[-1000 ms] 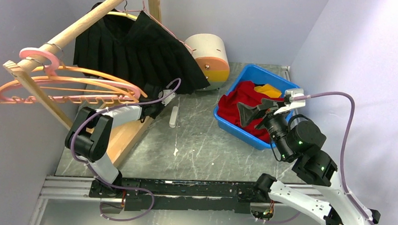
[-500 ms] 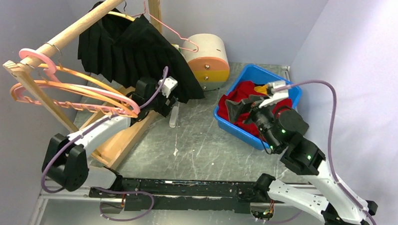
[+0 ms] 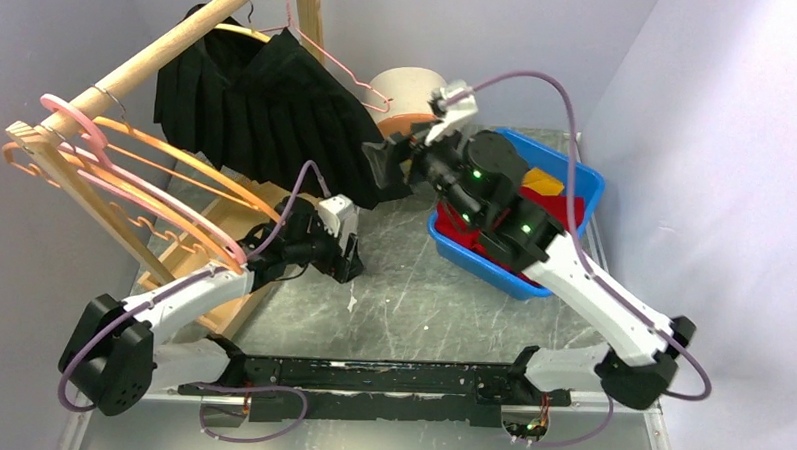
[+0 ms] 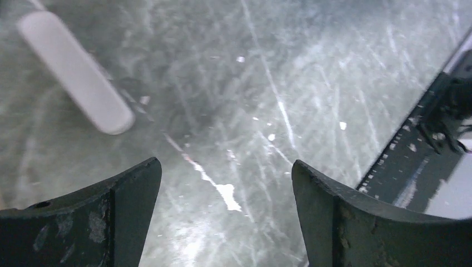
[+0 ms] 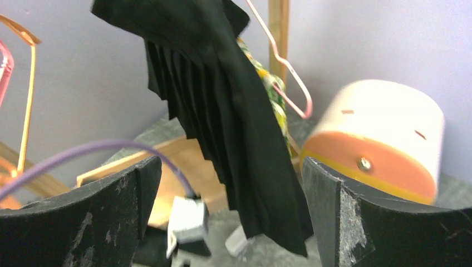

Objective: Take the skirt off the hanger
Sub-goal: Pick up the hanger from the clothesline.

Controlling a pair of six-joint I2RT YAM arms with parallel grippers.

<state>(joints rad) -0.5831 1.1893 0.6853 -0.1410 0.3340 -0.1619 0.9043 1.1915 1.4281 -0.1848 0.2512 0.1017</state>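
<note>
While the skirt hangs hem-down from the rail, I log left hand and right hand gaping, empty; bin holds red cloth.

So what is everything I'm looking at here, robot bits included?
skirt: one, black, pleated, hanging from the rack
wire hanger: one, pink, behind the skirt
empty hangers: several, pink and orange, at the rack's left end
wooden rack: one, pale wood, back left
cylinder: one, cream and orange, at the back
bin: one, blue, right side of the table
cloth: one, red, in the bin
yellow item: one, in the bin
small bar: one, white, lying on the table
table: one, grey, scuffed
left gripper: open, low over the table
right gripper: open, facing the skirt
</note>
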